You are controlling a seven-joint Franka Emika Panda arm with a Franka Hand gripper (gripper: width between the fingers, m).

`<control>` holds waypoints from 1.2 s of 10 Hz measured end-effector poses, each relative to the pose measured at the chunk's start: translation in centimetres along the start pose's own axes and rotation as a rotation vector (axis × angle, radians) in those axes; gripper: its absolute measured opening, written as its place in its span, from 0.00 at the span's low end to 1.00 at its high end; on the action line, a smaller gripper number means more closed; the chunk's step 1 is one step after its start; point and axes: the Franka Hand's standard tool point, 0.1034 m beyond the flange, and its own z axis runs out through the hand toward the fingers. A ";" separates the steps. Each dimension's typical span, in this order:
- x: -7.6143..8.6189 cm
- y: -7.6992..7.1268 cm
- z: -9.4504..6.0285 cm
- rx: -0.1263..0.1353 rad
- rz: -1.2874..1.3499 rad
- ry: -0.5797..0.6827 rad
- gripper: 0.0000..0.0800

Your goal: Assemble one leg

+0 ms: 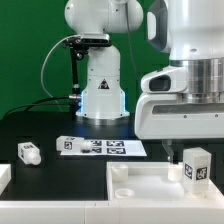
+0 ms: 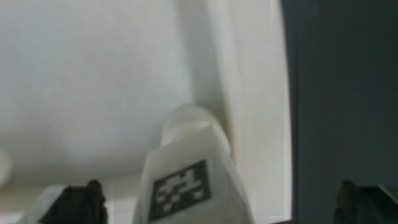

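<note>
One white leg (image 1: 197,165) with a black-and-white tag stands upright on the tray (image 1: 140,192) at the exterior view's right, while a second leg (image 1: 28,152) lies on the black table (image 1: 60,182) at the left.

Panda arm (image 1: 98,20) is standing up from its base (image 1: 102,88) at rear and arching over toward the exterior view's right. Its wrist (image 1: 185,95) is hanging low in foreground, with gripper (image 2: 219,203) pointing straight down and fingertips (image 2: 75,203) sitting wide apart.

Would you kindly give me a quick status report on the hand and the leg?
Hand open, straddling the leg, clear of it. Leg upright at the white tray piece's edge. Nothing blocking seen; second leg lies well off.
</note>
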 end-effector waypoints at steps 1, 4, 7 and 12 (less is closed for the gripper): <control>0.2 -0.5 0.0 -0.002 -0.084 0.017 0.81; 0.2 -0.4 0.1 0.000 -0.062 0.038 0.70; 0.3 0.4 0.2 -0.002 0.141 0.042 0.37; 0.5 0.6 0.6 0.065 0.753 0.083 0.37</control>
